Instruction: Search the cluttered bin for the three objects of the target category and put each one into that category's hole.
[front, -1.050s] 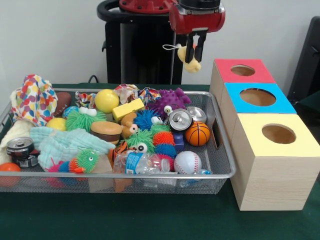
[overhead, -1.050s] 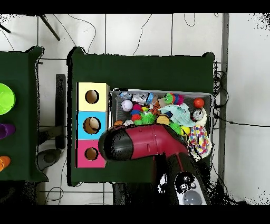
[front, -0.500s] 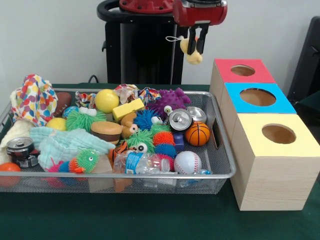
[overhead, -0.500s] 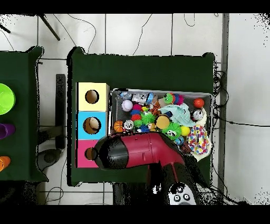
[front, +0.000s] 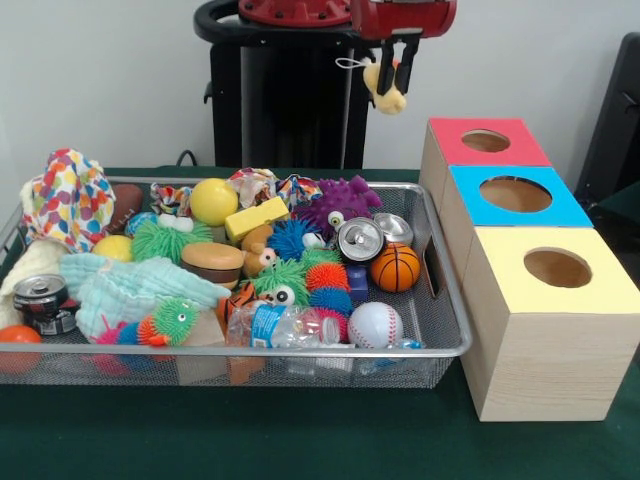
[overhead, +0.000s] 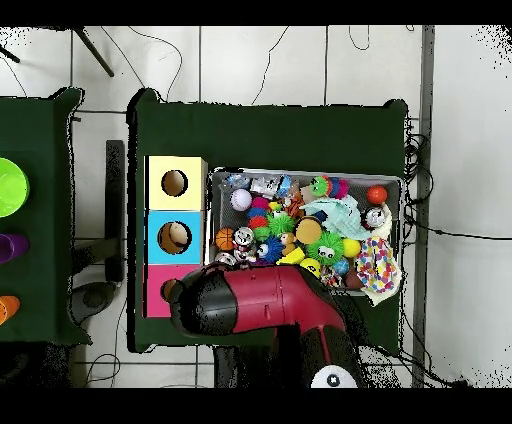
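High at the top of the front view, my gripper (front: 390, 78) is shut on a small yellow plush toy (front: 384, 92) with a white string loop. It hangs left of the red-topped box (front: 484, 141) and above the bin's far right corner. The wire mesh bin (front: 452, 338) holds several toys, balls, cans and cloths. The blue-topped box (front: 515, 194) and yellow-topped box (front: 556, 267) stand in a row toward the front. In the overhead view the red arm (overhead: 265, 305) covers the gripper and reaches the red-topped box (overhead: 158, 292).
The bin contains a basketball (front: 395, 267), a baseball (front: 374, 324), a purple spiky toy (front: 338, 205), a tin can (front: 360, 239), a crushed bottle (front: 275, 325) and a patterned cloth (front: 66, 198). An orange ball (front: 14, 336) sits at the bin's left corner.
The gripper has risen and shifted slightly right toward the red-topped box, still carrying the yellow plush toy. In the overhead view the arm swung toward the boxes, uncovering more of the bin.
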